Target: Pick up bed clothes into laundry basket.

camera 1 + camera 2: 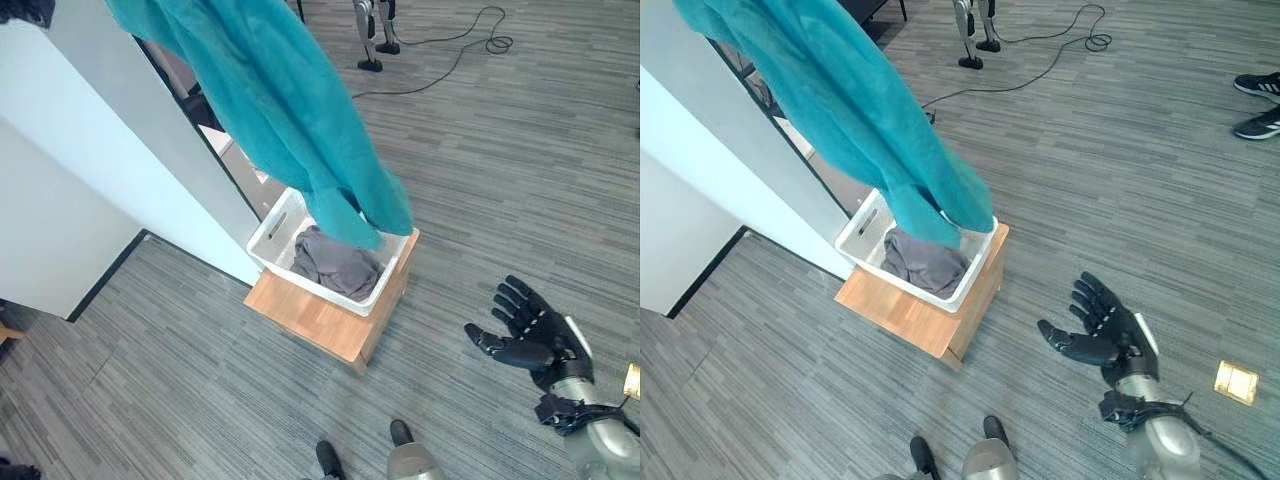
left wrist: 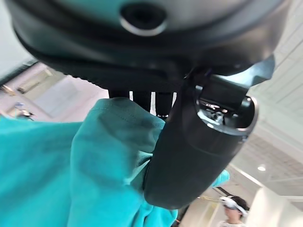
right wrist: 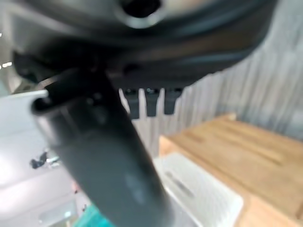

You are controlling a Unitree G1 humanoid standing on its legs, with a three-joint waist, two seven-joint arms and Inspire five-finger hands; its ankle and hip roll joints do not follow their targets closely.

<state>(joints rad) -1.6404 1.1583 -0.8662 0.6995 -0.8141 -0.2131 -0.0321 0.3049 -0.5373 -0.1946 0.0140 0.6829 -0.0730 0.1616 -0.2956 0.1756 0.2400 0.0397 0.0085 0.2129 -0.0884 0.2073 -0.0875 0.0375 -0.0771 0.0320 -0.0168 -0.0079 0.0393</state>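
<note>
We see a large teal sheet hanging from high at the upper left, draping down in long soft folds, its lower end hanging above a white laundry basket. In the left wrist view the left robot hand has its thumb and fingers clamped on a fold of this teal cloth. The basket has slotted handles in its walls and already holds a crumpled grey garment. It sits on a low wooden stand on the grey striped floor, just beside a white wall panel. The right robot hand hangs apart from the basket, at the lower right, fingers spread and empty.
</note>
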